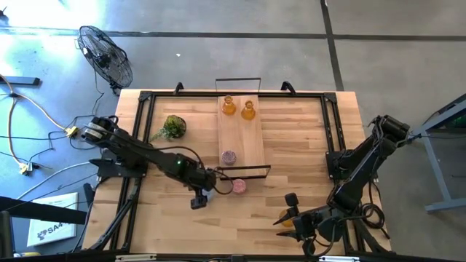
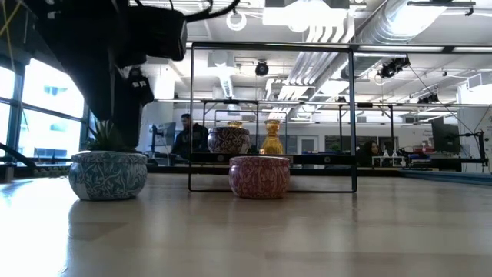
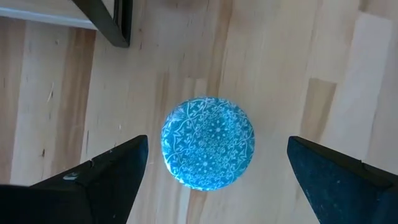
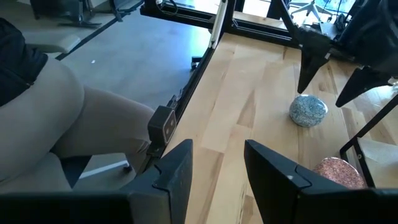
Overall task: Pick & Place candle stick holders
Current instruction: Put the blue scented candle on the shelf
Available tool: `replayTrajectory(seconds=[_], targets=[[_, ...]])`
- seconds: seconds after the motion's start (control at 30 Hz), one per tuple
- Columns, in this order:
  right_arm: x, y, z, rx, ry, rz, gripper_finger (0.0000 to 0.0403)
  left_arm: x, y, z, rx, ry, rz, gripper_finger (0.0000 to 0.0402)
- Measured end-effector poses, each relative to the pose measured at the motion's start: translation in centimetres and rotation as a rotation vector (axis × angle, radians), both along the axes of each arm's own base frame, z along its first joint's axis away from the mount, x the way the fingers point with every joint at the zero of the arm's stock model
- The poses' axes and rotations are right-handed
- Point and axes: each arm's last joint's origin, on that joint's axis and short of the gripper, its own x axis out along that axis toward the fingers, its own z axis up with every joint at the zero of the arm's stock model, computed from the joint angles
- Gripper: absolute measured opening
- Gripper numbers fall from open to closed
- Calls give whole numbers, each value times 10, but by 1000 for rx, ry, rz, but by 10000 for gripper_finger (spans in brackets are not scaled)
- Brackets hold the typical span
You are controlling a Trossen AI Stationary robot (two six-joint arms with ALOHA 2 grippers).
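The left gripper (image 3: 211, 171) hangs over the light-blue candle holder (image 3: 208, 151), which stands on the bare table (image 1: 306, 145) near the front end of the wooden board (image 1: 241, 138). Its fingers (image 3: 102, 177) are spread wide, one on each side of the holder with table showing between each finger and the glass, so nothing is gripped. The right wrist view shows the same: two dark finger tips pointing down either side of the blue holder (image 4: 308, 111), above it and apart from it.

One pink holder (image 1: 238, 185) sits on the table just beside the blue one, at the black wire frame (image 1: 251, 169) off the board's front end. A second pink holder (image 1: 228, 156) stands on the board's near part, and two amber-orange holders (image 1: 228, 105) (image 1: 248, 110) stand side by side at its far end. The green potted plant (image 1: 173, 127) is on the table left of the board.

The right gripper (image 4: 217, 165) waits at the table's front right corner, fingers parted by a narrow gap and empty; a third amber holder (image 1: 286, 216) lies just beside it
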Motion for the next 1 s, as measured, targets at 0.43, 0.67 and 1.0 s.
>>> replayTrajectory(seconds=[0.43,0.67,1.0], targets=[[0,0,0,-1,0,0,140,10,-3,-37,44,119,1,376],[0,0,0,-1,0,0,140,13,-4,-47,49,145,23,376],[0,0,0,1,0,-3,140,12,-4,-47,74,145,-23,376]])
